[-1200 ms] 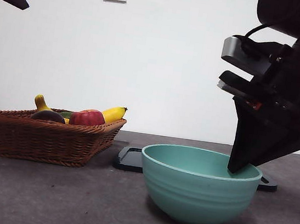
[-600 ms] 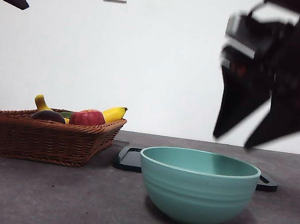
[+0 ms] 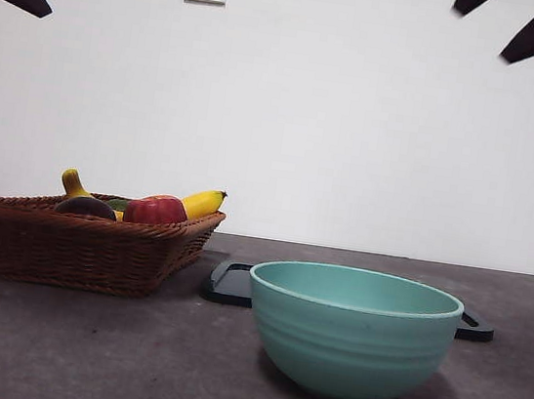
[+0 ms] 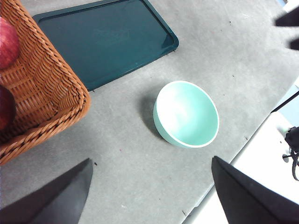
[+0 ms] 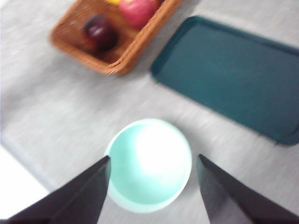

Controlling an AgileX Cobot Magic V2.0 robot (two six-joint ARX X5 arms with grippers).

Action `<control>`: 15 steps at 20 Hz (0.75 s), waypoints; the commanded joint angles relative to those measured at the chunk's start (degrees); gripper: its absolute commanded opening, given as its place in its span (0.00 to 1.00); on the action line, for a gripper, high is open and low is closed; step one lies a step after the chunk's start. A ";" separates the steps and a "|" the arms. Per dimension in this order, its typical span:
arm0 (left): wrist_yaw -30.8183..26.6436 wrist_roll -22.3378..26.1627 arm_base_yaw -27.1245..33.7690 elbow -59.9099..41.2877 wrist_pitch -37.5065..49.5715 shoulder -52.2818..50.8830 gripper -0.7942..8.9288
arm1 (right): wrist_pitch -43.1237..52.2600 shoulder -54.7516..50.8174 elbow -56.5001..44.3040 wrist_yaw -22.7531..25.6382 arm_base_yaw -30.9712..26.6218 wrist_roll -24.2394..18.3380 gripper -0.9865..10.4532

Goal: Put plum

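The plum (image 3: 86, 205) is dark purple and lies in the wicker basket (image 3: 83, 249) at the left, beside a red apple-like fruit (image 3: 155, 209) and a yellow banana (image 3: 203, 201). The right wrist view shows the plum (image 5: 99, 32) in the basket's near corner. In the left wrist view only a dark sliver of the plum (image 4: 5, 107) shows. My right gripper (image 5: 153, 157) hangs open and empty high over the teal bowl (image 5: 149, 163); in the front view the right gripper (image 3: 483, 31) is only two black tips at the top right. My left gripper (image 4: 152, 186) waits open, high above the table.
The teal bowl (image 3: 351, 329) stands empty near the table's front, right of the basket. A dark green tray (image 4: 107, 39) lies flat behind the bowl, its edge (image 3: 231, 283) beside the basket. The table's edge runs close by the bowl (image 4: 187, 114).
My right gripper has risen from inside the bowl's rim up to the top right corner of the front view, its jaws spreading apart. The fruits and basket have not moved.
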 commanded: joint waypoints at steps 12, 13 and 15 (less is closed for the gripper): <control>0.35 0.72 -0.24 1.07 0.59 0.31 0.50 | -9.51 -3.26 0.87 -6.08 0.35 -1.81 0.34; 0.35 0.72 -0.24 1.07 0.59 0.31 0.50 | -9.51 -3.26 0.87 -6.08 0.35 -1.81 0.34; 0.35 0.74 -0.24 1.07 0.59 0.31 0.50 | -9.51 -3.26 0.87 -6.05 0.35 -1.81 0.34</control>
